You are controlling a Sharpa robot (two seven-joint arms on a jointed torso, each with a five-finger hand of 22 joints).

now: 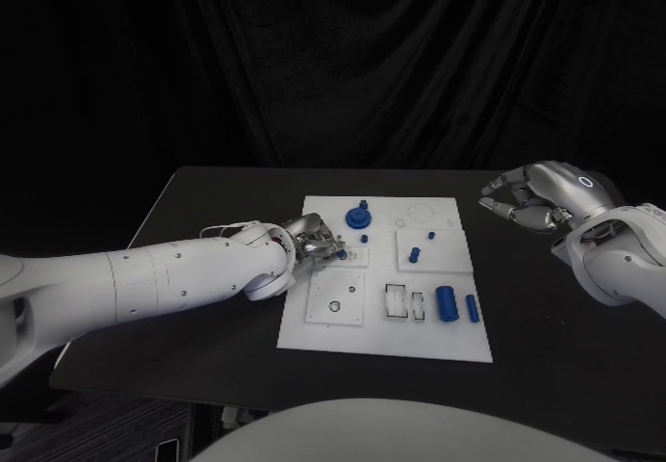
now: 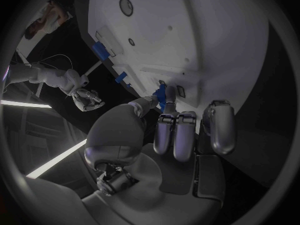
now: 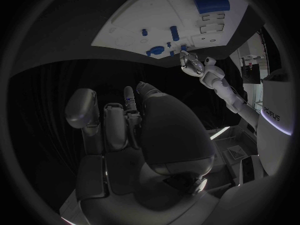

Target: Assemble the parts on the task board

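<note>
The white task board [image 1: 317, 322] lies mid-table. My left hand [image 1: 313, 241] sits at the board's left edge and pinches a small blue part [image 2: 161, 96] between thumb and fingers, right over a white raised block on the board [image 2: 187, 35]. My right hand [image 1: 534, 197] hangs in the air off the board's far right corner, fingers curled in with nothing in them; the right wrist view shows the same hand [image 3: 134, 120]. On the board stand a blue round knobbed part [image 1: 360, 218], short blue pegs [image 1: 415, 255], and a thick blue cylinder [image 1: 446, 302] beside a thinner one [image 1: 472, 308].
The black table [image 1: 208, 212] extends around the board, with bare room to its left and right. A round recess [image 1: 335, 307] and rectangular slots [image 1: 397, 300] mark the board's near half. My left forearm [image 1: 153, 279] crosses the table's left side.
</note>
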